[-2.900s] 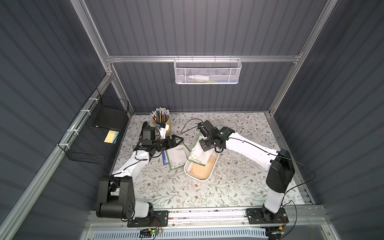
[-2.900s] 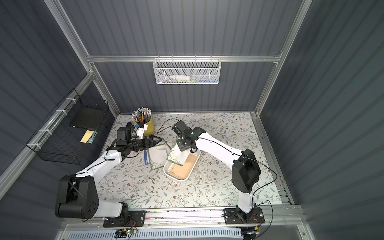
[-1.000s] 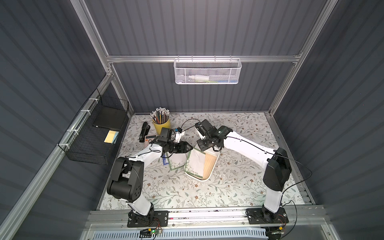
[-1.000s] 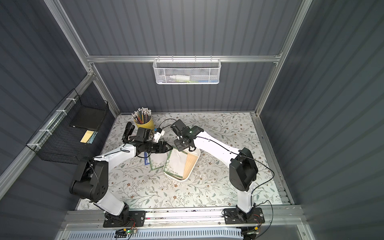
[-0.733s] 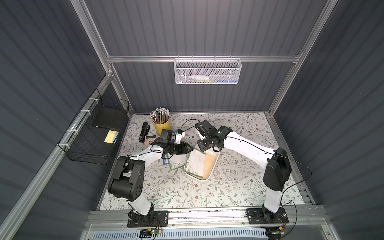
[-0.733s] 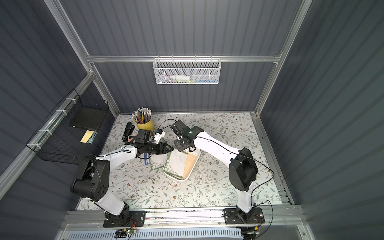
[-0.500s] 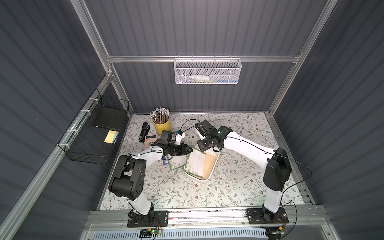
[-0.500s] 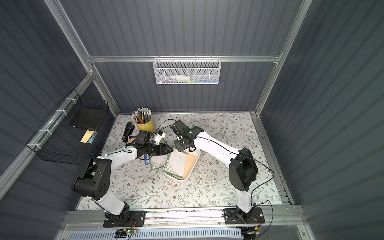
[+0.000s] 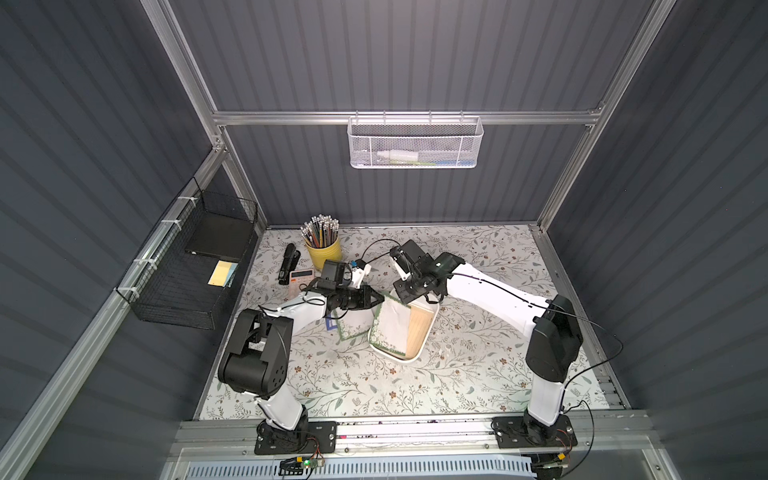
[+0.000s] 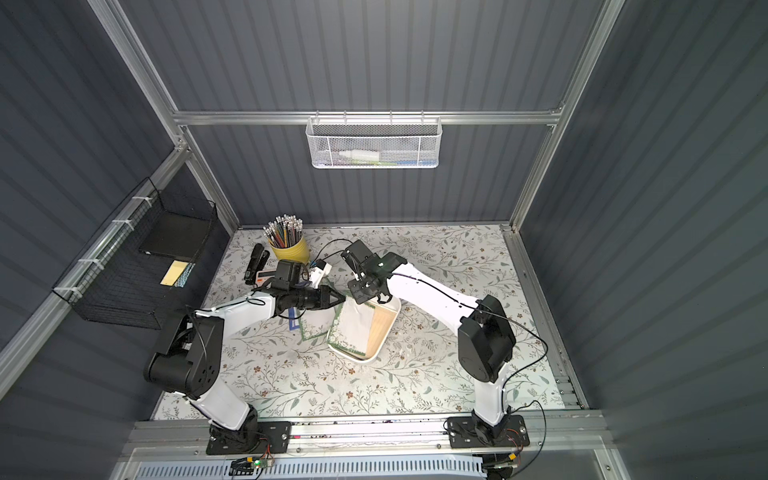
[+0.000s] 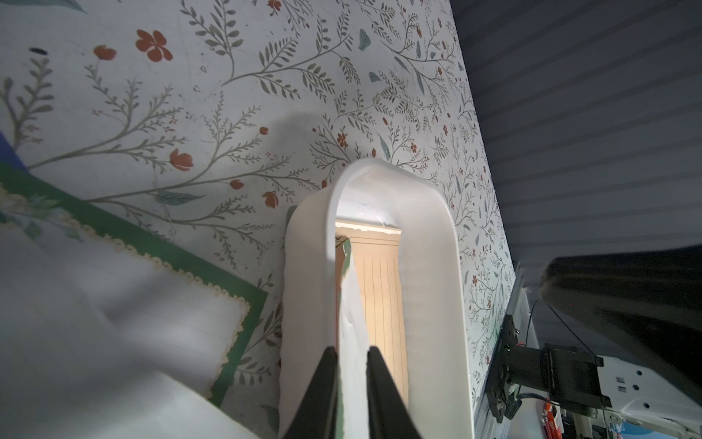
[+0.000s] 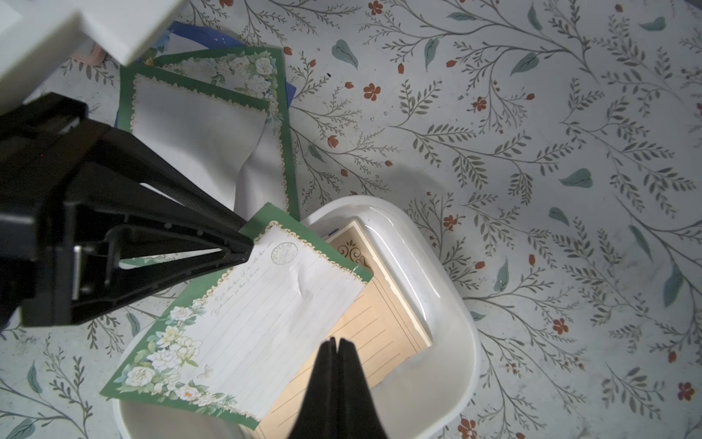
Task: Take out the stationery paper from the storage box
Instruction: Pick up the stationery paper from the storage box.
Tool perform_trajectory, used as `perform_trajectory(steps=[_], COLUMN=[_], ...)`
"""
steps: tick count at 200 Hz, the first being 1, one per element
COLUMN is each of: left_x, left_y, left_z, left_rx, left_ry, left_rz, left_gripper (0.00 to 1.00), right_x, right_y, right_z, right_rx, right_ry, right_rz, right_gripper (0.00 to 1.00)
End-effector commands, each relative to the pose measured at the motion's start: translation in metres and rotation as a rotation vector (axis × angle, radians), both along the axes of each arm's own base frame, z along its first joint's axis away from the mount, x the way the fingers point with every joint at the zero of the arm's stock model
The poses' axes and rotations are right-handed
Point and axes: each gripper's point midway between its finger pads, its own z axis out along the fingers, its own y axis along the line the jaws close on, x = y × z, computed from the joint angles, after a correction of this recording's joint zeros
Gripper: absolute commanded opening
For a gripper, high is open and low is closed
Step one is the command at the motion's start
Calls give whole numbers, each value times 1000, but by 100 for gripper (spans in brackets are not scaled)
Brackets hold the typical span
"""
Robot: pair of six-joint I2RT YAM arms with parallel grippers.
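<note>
The left gripper is closed on a corner of the green-bordered sheet. In the left wrist view the paper edge stands between the two black fingers. The gripped corner projects past the rim of the white storage box; the rest of the sheet lies slanted across the box, over the stack of tan sheets resting on the box floor.

The right gripper has its fingers pressed together with nothing between them. It hangs above the box, over the place where the green-bordered sheet overlaps the tan stack. Contact with the paper cannot be determined.

In a top view the box sits just below the frame centre, with the left gripper at its upper left end. Just left of the box, loose sheets with green borders lie flat on the floral table cover, stacked on a blue-edged sheet.
</note>
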Motion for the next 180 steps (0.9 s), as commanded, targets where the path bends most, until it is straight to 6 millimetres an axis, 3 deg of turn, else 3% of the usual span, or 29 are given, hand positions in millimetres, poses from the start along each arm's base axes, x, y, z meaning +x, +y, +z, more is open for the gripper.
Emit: perform_trajectory(steps=[1, 50, 68, 88, 115, 155, 180], left_x=[-5, -7, -5, -2, 3, 15, 26], left_y=[-1, -1, -1, -1, -1, 3, 18], left_z=[-11, -13, -9, 0, 26, 91, 102], left_rx=[-7, -9, -11, -12, -10, -10, 92], left_ry=[35, 41, 31, 18, -30, -148, -148], left_rz=[-8, -10, -8, 0, 7, 44, 118], left_gripper=[17, 7, 0, 0, 0, 0, 0], right_x=[-6, -6, -7, -7, -5, -2, -1], right_y=[-1, -2, -3, -3, -4, -1, -3], right_z=[-16, -18, -20, -21, -20, -18, -21], right_rx=[-30, -36, -41, -45, -43, -20, -36], right_ry=[39, 41, 46, 49, 42, 33, 27], right_rz=[9, 10, 9, 9, -2, -22, -29], right_gripper=[0, 0, 0, 0, 0, 0, 0])
